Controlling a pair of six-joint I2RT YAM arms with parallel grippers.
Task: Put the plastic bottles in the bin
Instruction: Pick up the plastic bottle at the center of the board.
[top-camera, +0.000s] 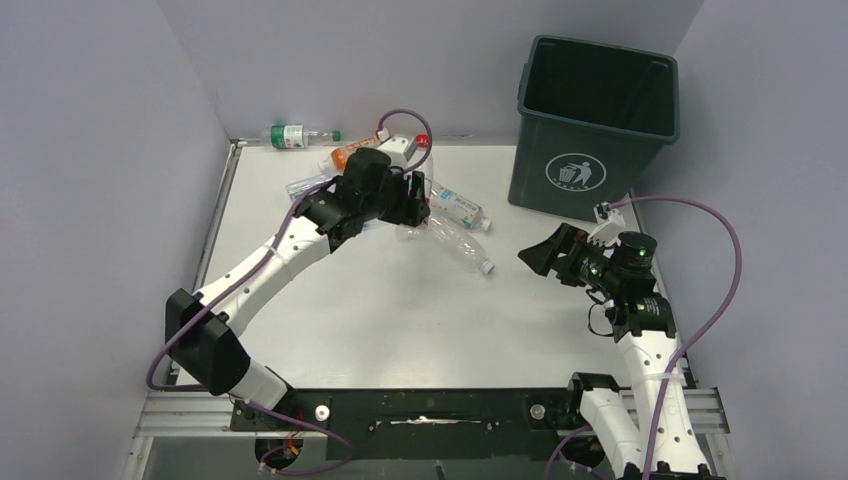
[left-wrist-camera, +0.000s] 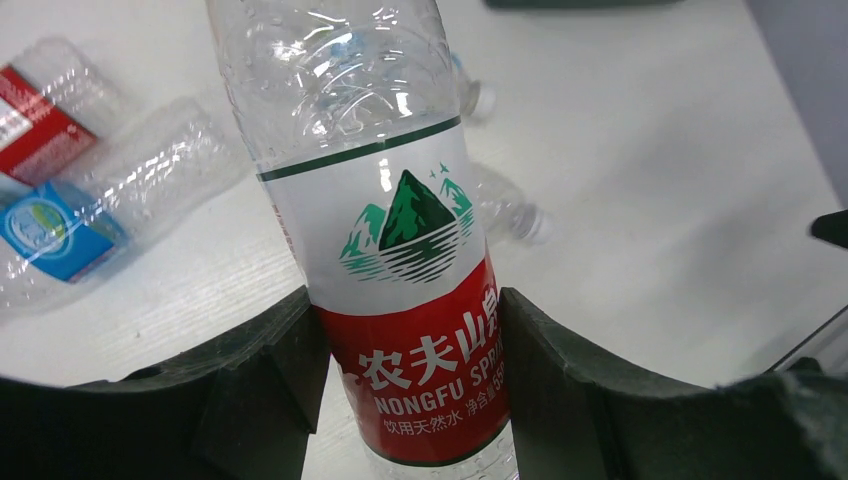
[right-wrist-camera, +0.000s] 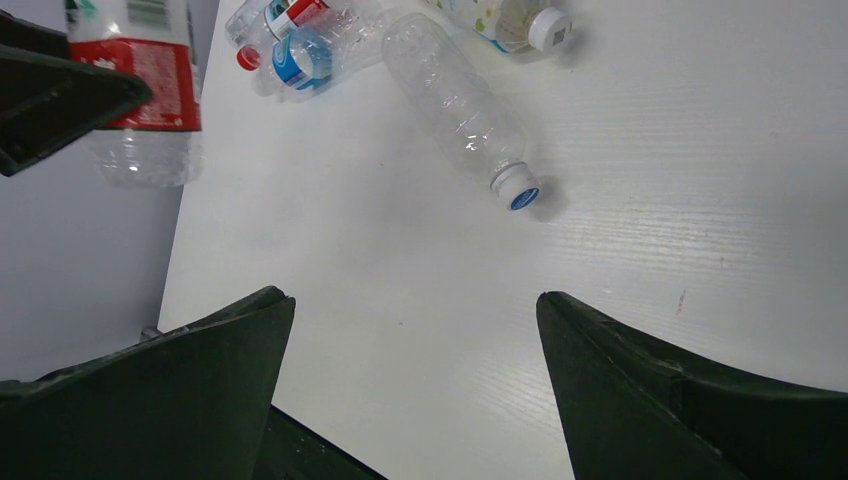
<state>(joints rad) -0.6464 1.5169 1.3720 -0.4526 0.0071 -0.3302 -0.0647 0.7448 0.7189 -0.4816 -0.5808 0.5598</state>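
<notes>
Nearest to the arm bases, the right gripper (top-camera: 530, 255) hangs above the right side of the white worktop (top-camera: 400, 320). Its two dark fingers (right-wrist-camera: 640, 400) stand wide apart and nothing is between them.

A little farther, near the middle of the worktop, a clear unlabelled bottle (top-camera: 465, 250) lies on its side. Its white cap points to the near right.

Just behind it the left gripper (left-wrist-camera: 410, 340) is clenched on a Nongfu Spring bottle (left-wrist-camera: 390, 200), a clear one with a red and white label and a green mountain picture. The fingers (left-wrist-camera: 270, 370) press on both sides of the red part of the label. In the right wrist view this bottle looks to be above the worktop.

Beside the left gripper, on its right, a bottle with a pale flowered label (top-camera: 460, 207) lies flat. The left wrist view also shows a blue-labelled bottle (left-wrist-camera: 60, 235) and a red-labelled bottle (left-wrist-camera: 30, 120) lying together on the worktop.

Toward the far edge, behind the left arm, an orange bottle (top-camera: 345, 155) lies. Near it a red cap (top-camera: 423, 141) shows, and it belongs to the bottle in the left gripper.

A green-labelled bottle (top-camera: 295, 136) lies at the far left corner, against the back wall.

The dark green bin (top-camera: 590, 125) stands upright at the far right corner of the worktop. The white litter symbol faces the arms. No bottle shows in the part of its inside that the camera sees.
</notes>
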